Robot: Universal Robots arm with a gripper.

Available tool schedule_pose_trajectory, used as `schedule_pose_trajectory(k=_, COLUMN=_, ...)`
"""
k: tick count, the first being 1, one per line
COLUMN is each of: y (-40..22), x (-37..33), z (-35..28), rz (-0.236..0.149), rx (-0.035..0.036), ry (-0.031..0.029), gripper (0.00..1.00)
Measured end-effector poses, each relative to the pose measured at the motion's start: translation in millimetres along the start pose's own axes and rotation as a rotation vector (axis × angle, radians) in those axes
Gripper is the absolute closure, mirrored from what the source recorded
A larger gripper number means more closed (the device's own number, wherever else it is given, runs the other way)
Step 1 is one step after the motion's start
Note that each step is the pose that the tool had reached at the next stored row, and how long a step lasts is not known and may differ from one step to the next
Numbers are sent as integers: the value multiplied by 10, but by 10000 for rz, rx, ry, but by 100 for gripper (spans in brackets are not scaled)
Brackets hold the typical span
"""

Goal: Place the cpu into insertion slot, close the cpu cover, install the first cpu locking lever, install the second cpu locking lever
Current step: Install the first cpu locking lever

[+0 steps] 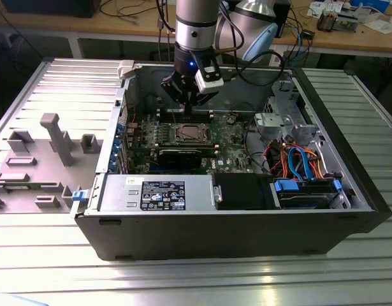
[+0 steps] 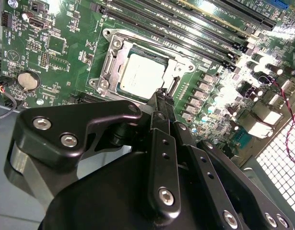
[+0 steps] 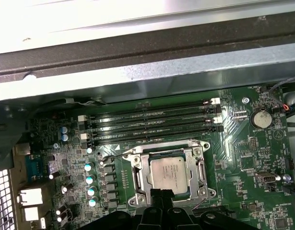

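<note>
Exterior view, setting: an open black desktop computer case [image 1: 234, 236] lies on its side on the ribbed aluminium counter [image 1: 183, 280], its green circuit board [image 1: 231, 137] facing up.
Exterior view, arm: the black end effector [image 1: 188, 102] hangs inside the case, just above the board and close to the socket's far edge.
Exterior view, task thing: the small square silver-topped cpu [image 1: 186, 132] sits in the middle of the board, well apart from the blue-cabled drive bay.
Second wrist view, socket: the cpu [image 2: 143, 76] lies flat in the square silver-rimmed insertion slot [image 2: 109, 36], and the thin silver frame-shaped cpu cover [image 2: 116, 64] lies down around it.
Second wrist view, end effector [image 2: 161, 96]: the fingers are drawn together to a narrow tip with nothing between them; the tip is at the socket's edge, and whether it touches I cannot tell.
First wrist view, socket: the cpu [image 3: 170, 173] shows through the cover's [image 3: 140, 175] square opening, beside the long black memory slots [image 3: 152, 127].
First wrist view, end effector [image 3: 159, 192]: the tip sits at the socket edge away from the memory slots.
Step in hand: judging by this, placing and covering look done, and the work stands at the locking levers; whether either thin wire lever is latched I cannot tell.
What that step calls for: likely a precise push on a thin wire bar, down and sideways under its hook, without scraping the board.
</note>
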State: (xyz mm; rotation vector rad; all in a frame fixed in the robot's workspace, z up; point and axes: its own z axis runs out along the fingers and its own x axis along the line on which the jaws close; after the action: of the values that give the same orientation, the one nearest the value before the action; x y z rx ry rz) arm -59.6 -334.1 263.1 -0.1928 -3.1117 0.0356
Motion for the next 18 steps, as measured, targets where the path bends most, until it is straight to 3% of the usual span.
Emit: schedule_pose_trajectory(k=18, y=0, x=0, z=0, rz=-293, rx=7, ry=-7, gripper=89)
